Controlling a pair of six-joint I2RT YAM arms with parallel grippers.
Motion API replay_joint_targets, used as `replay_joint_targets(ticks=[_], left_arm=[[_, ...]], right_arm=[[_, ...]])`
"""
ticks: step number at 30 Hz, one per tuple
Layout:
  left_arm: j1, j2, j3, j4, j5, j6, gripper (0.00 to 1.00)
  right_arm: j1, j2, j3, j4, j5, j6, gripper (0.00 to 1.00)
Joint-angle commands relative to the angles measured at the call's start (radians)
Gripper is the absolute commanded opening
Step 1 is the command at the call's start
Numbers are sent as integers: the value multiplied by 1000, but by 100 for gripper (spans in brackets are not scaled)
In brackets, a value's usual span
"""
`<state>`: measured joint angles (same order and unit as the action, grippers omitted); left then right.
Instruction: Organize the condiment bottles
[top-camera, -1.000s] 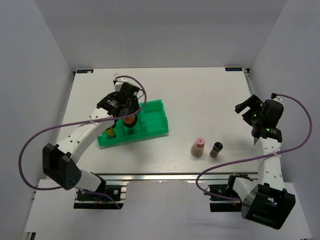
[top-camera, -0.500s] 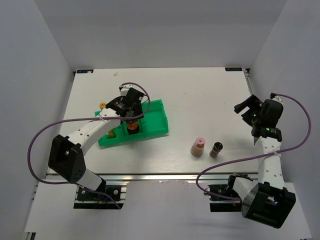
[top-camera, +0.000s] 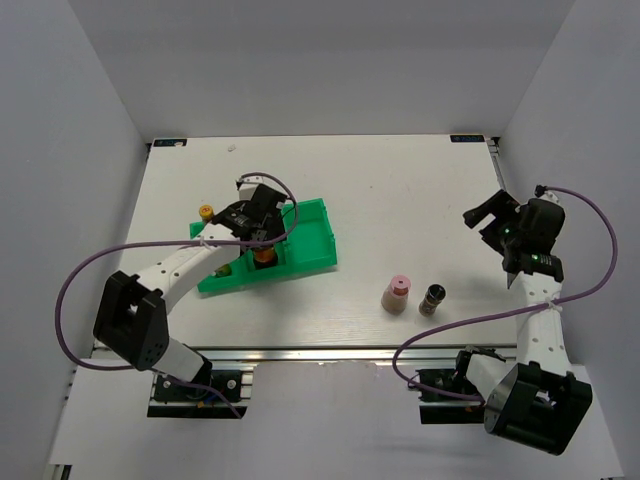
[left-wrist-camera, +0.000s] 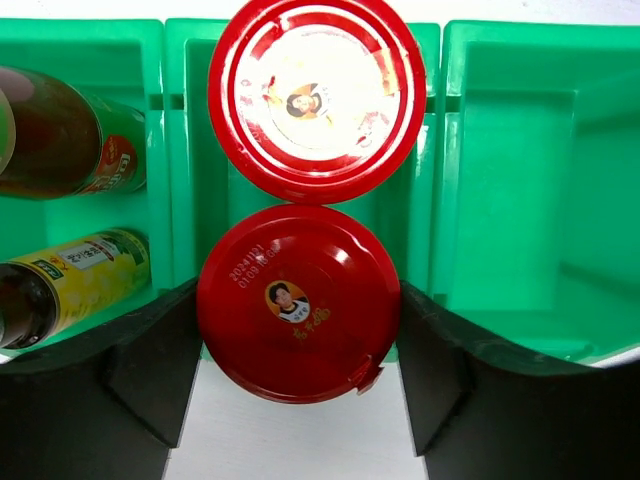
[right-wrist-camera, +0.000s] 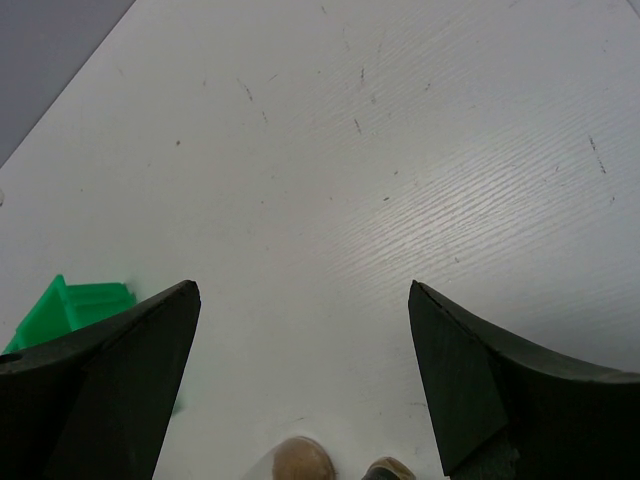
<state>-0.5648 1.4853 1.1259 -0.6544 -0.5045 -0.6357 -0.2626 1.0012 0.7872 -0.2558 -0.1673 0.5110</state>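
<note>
Looking from above, tray: your left gripper hangs over the green tray, directly above a red-capped bottle that stands by the tray's near wall.
From above, table: a pink-capped bottle and a dark bottle stand just beside each other on the table, well apart from the tray.
From above, right side: your right gripper is raised near the table's right edge, jaws spread, nothing between them.
Left wrist, jaws: the fingers stand either side of that bottle's cap with no gap showing. You cannot tell whether they press on it or only flank it.
Left wrist, middle section: a second red-capped bottle sits on the far side of the first, cap touching cap.
Left wrist, left section: a brown bottle and a yellow-labelled bottle sit here, their caps out of frame.
Left wrist, right section: no bottle shows.
Right wrist, jaws: wide apart over the table. The tops of the two loose bottles peek in at the bottom edge, and a tray corner shows at the left.
Done: four bottles look to be in the tray, so you seem roughly two thirds through.
Left: the two bottles on the table. The right section looks the likely place for them, and your right gripper is the nearer one.
</note>
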Motion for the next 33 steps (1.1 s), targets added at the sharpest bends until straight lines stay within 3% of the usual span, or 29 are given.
replay_joint_targets(ticks=[1,4,9,19,23,33], left_arm=[[6,-74,2,52,0,-9,84],[6,-100,8,35,4,-7,98],[6,-161,25,7,15,-21,98],[5,-344,-12,-8,8,-65,98],[5,-367,-54,-11,-38,-74,98],[5,-339,-66,10,-20,-65,98]], right_arm=[[43,-27,30,-11,-15,-43,89],[147,-44,66,-59,67,-81,89],[351,-24,124,-160,218,-130,89],[689,91,169,-319,287,-203,89],[749,134,155,-376,356,-183,89],[875,195,96,-416,356,-154,88]])
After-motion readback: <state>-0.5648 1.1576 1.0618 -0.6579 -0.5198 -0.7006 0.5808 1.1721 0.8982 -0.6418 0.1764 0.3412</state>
